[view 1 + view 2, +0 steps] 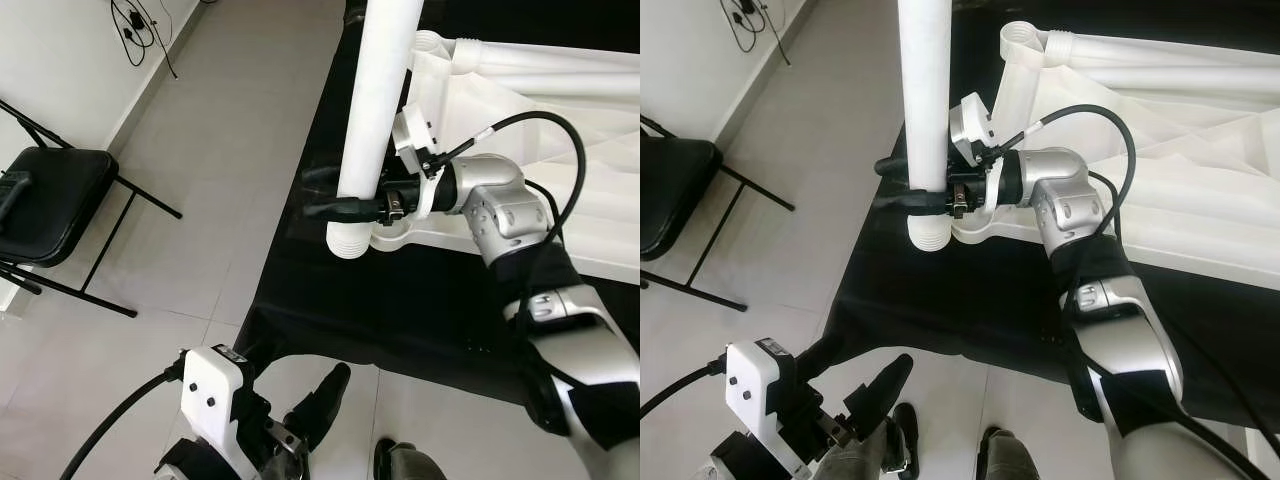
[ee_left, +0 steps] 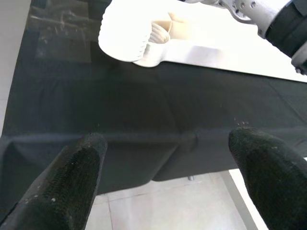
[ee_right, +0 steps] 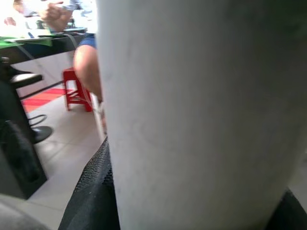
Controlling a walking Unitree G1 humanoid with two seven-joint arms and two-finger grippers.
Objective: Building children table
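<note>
White table leg (image 1: 375, 110), a thick round tube with a ribbed threaded end, stands upright over the near left corner of the overturned white tabletop (image 1: 560, 130), which lies on a black cloth (image 1: 330, 300) spread over the surface. Its threaded end hangs just above a round white socket (image 1: 395, 238) at that corner, close to it; whether the two touch cannot be told. Another leg socket (image 1: 1020, 40) shows at the far end of the same edge. The right gripper (image 1: 345, 195) reaches in from the right with its black fingers clasped around the lower part of the leg, one finger on each side, and in the right wrist view the leg stands pressed between the black pads (image 3: 93, 191). Behind it in that view are a red stool (image 3: 76, 93) and a person's arm (image 3: 86, 62). The left gripper (image 2: 163, 177) hangs low near the front edge of the cloth, its fingers spread wide apart and holding nothing. A black folding chair (image 1: 50, 200) stands on the tiled floor (image 1: 230, 120) to the left, and cables (image 1: 135, 25) hang on the wall beyond it
</note>
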